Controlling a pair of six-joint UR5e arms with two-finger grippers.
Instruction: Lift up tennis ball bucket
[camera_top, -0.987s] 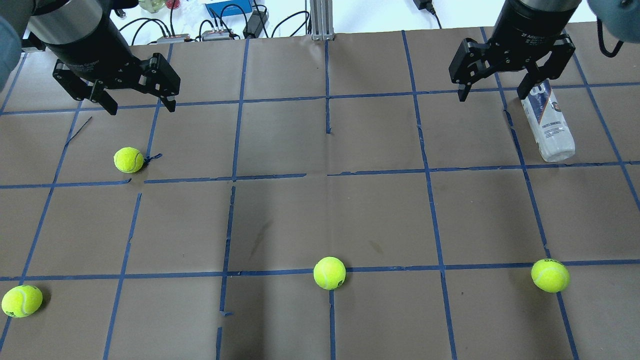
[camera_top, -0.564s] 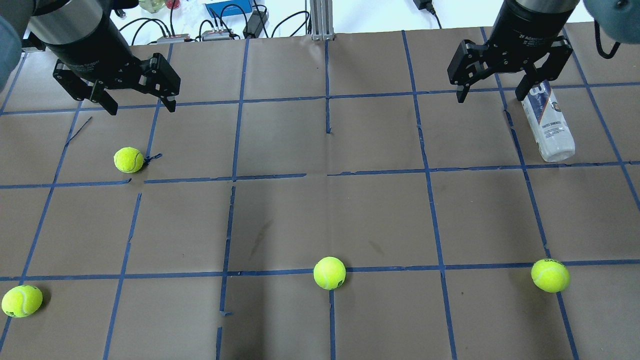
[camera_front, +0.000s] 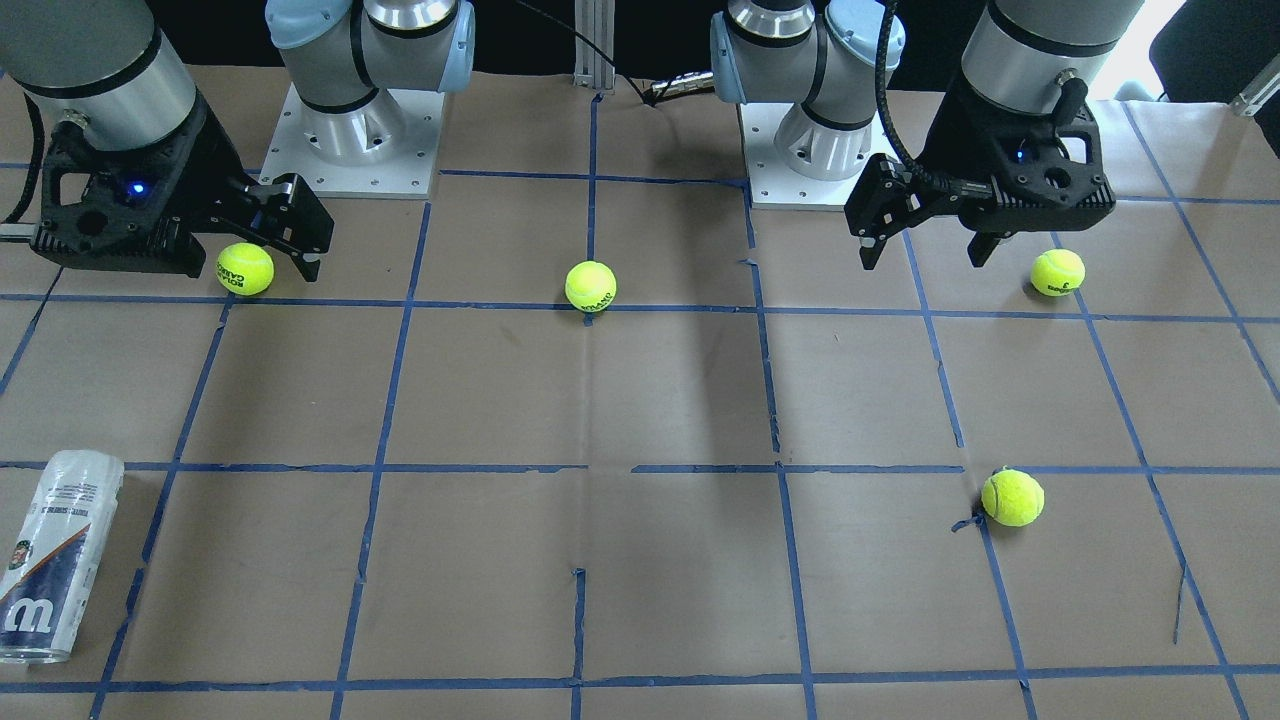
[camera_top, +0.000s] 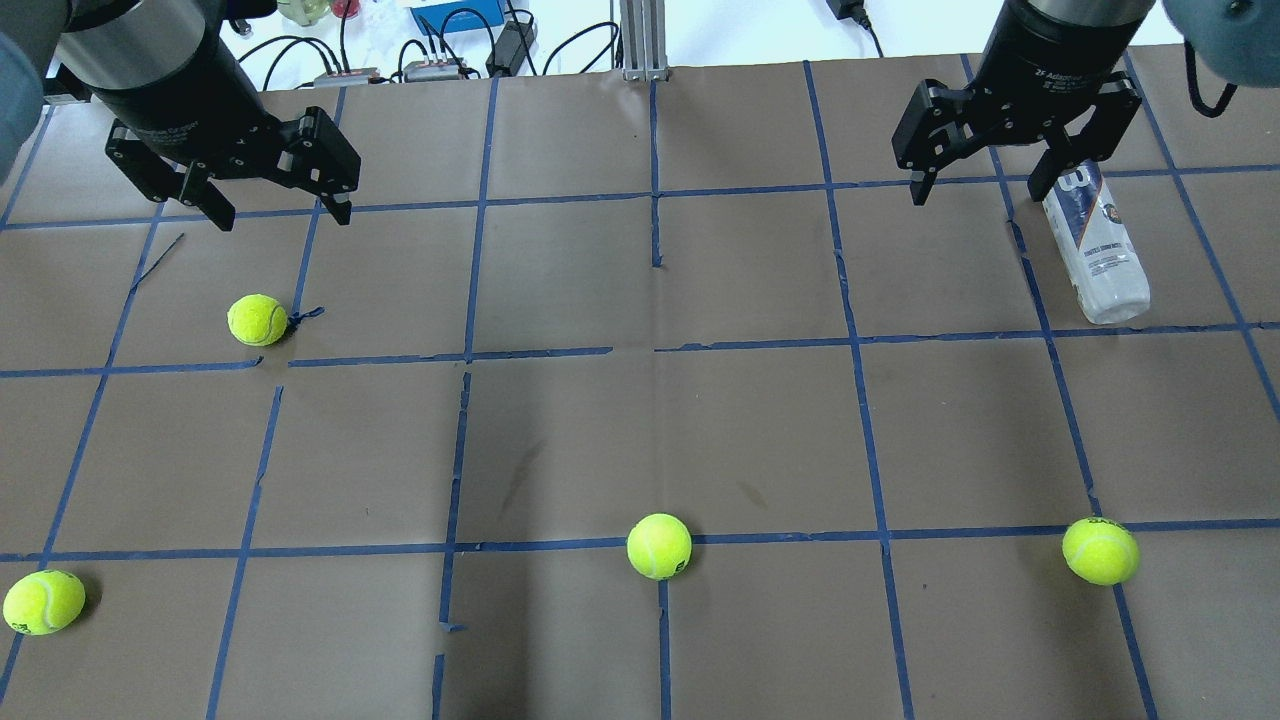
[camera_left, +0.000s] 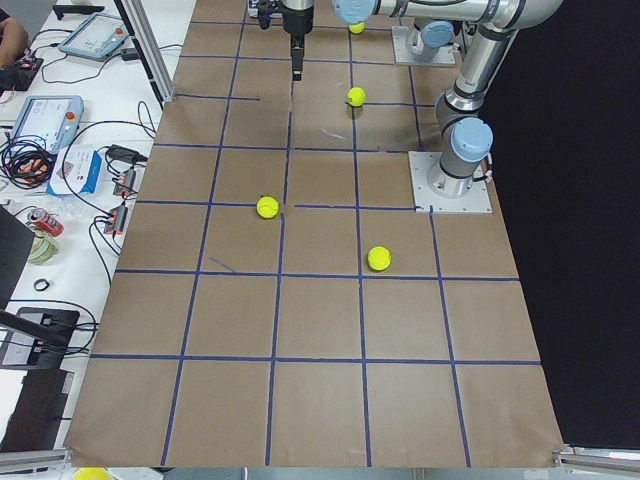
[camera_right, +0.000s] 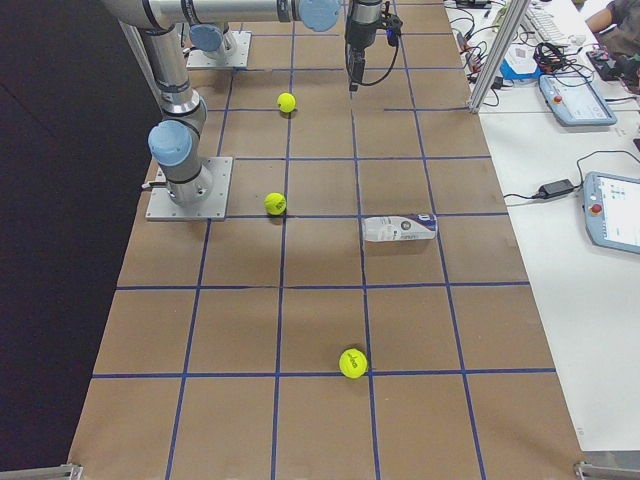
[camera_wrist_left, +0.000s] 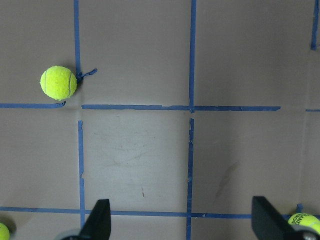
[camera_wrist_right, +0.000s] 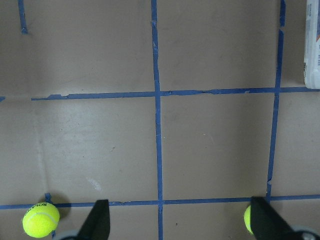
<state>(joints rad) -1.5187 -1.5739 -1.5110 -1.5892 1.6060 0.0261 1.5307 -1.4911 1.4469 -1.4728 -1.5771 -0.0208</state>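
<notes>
The tennis ball bucket (camera_top: 1097, 250) is a clear can with a white, navy and orange label. It lies on its side on the brown paper at the far right, and also shows in the front view (camera_front: 55, 555) and the right side view (camera_right: 398, 228). My right gripper (camera_top: 980, 192) is open and empty, raised above the table just left of the can's far end. In the right wrist view (camera_wrist_right: 180, 220) only the can's edge (camera_wrist_right: 312, 50) shows, at the upper right. My left gripper (camera_top: 285, 215) is open and empty at the far left, and also shows in the left wrist view (camera_wrist_left: 182, 220).
Several yellow-green tennis balls lie on the taped grid: one (camera_top: 257, 320) near my left gripper, and three along the near row (camera_top: 43, 602), (camera_top: 659, 546), (camera_top: 1100, 551). Cables and boxes (camera_top: 450, 25) and a metal post (camera_top: 640, 40) stand past the far edge.
My right gripper has barely moved, still open. The left arm, the can and the balls have not moved.
</notes>
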